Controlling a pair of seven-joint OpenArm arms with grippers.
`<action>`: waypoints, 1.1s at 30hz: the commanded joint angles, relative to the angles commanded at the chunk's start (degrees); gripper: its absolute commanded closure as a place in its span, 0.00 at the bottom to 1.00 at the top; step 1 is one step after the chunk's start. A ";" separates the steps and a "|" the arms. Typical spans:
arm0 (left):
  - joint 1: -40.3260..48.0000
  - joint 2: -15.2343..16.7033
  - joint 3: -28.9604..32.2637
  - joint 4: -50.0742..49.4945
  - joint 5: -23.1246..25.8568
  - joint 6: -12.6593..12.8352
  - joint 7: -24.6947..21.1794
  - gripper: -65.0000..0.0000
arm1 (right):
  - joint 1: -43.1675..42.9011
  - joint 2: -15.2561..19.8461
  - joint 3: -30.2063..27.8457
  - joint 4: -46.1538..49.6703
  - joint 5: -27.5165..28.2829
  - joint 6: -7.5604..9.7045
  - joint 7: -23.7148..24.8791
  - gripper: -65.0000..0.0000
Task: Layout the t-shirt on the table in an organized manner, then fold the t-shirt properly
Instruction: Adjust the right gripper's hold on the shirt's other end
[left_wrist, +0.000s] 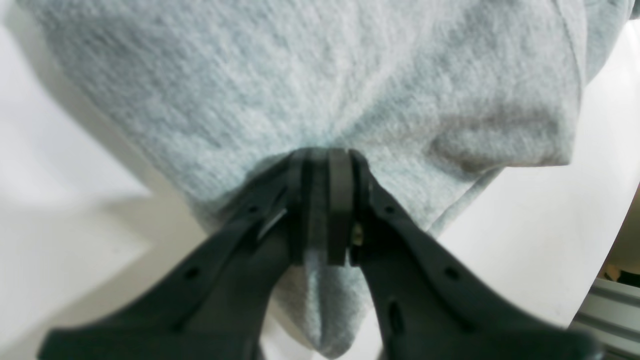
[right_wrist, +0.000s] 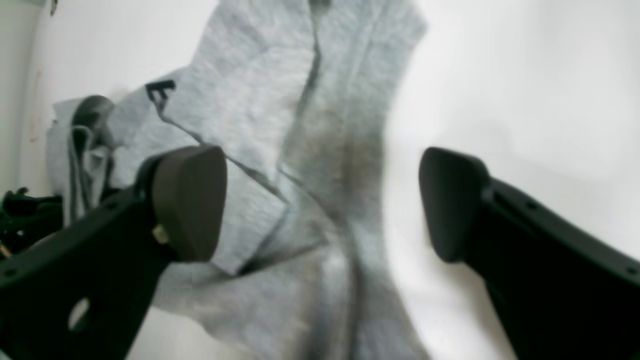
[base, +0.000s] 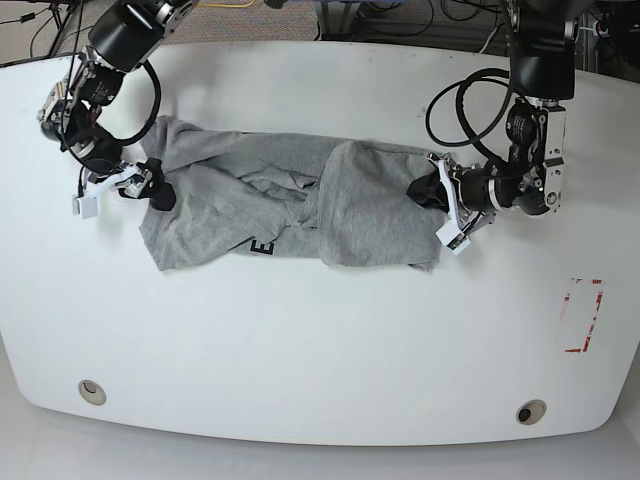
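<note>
Grey t-shirt (left_wrist: 320, 90) pinched between left fingers (left_wrist: 340, 205).

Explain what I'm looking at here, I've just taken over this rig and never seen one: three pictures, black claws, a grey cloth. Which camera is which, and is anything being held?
The wide picture looks down from above on a white table with two robot arms. The other two come from cameras mounted on each arm's wrist, looking along its black claw.

The grey cloth is the t-shirt, lying bunched and twisted, with a black printed letter showing.

The left gripper, on the right side of the overhead picture, is shut on the t-shirt's edge; you can see fabric pinched between its pads. The right gripper is open above the cloth, holding nothing.

A red-and-white tape mark and two round holes are also on the table.
</note>
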 joint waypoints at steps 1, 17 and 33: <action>0.00 0.00 0.00 0.00 0.00 0.00 0.00 0.93 | 0.00 -0.70 -0.88 0.00 0.00 0.00 0.00 0.10; 0.18 0.00 0.00 0.00 0.00 0.00 0.00 0.93 | -0.18 -4.92 -10.29 0.00 -0.18 0.00 6.42 0.41; 0.18 0.18 0.09 -0.26 0.18 0.00 0.00 0.93 | -2.81 -2.20 -16.88 13.63 -0.26 -4.00 7.56 1.00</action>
